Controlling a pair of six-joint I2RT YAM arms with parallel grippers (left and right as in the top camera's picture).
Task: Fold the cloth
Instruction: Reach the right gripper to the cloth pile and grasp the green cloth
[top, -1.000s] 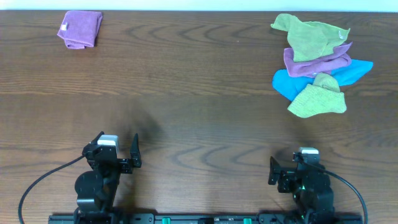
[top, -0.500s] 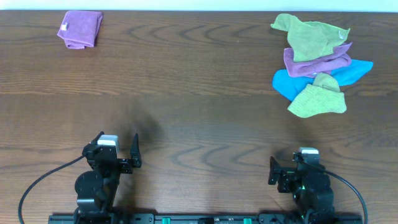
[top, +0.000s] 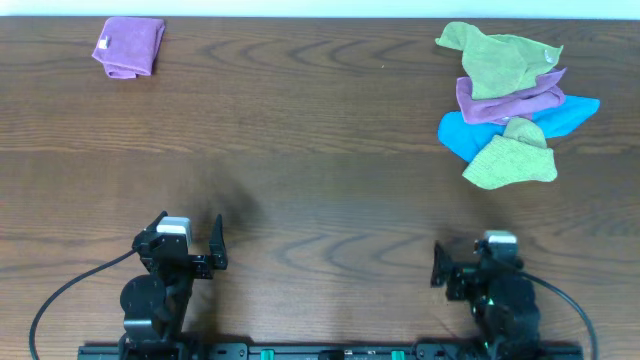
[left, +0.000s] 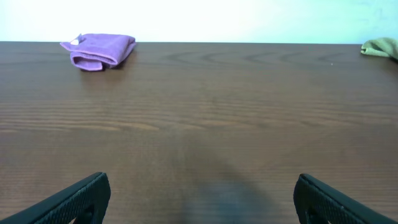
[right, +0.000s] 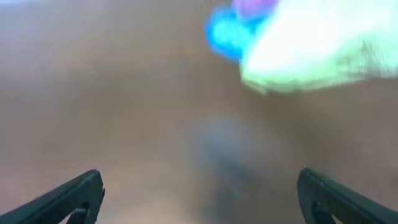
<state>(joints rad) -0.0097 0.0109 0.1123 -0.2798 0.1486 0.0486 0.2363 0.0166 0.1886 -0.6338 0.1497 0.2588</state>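
Brown wood-grain tabletop (top: 320, 150) fills pretty much the whole scene. Both robot arms are at the near edge, the left arm (top: 150, 300) parked toward the near left corner and the right arm (top: 505, 310) moving near the right one, well apart from each other and from all the fabric.

Up in the far right corner there's a messy heap of cloths. The lime-green cloth (top: 495, 60), the one that's supposed to get folded, is the piece nearest the far edge. It's crumpled, not flat, and lies partly over a purple cloth (top: 505, 100). That one overlaps a blue cloth (top: 575, 115), and a second green cloth (top: 510, 162) is bunched on the blue one's near side. The right wrist camera is badly blurred, so from there the heap is only green, blue and purple smears.

Over in the far left corner there's a lone purple rag (top: 130, 45), folded up on its own.

The left gripper (top: 190, 220) has its jaws spread wide with only bare wood between them. Same for the right gripper (right: 199, 190): jaws wide apart, holding nothing.

Smallest bit: a white tag (top: 548, 57) on the lime-green cloth's right-hand corner.
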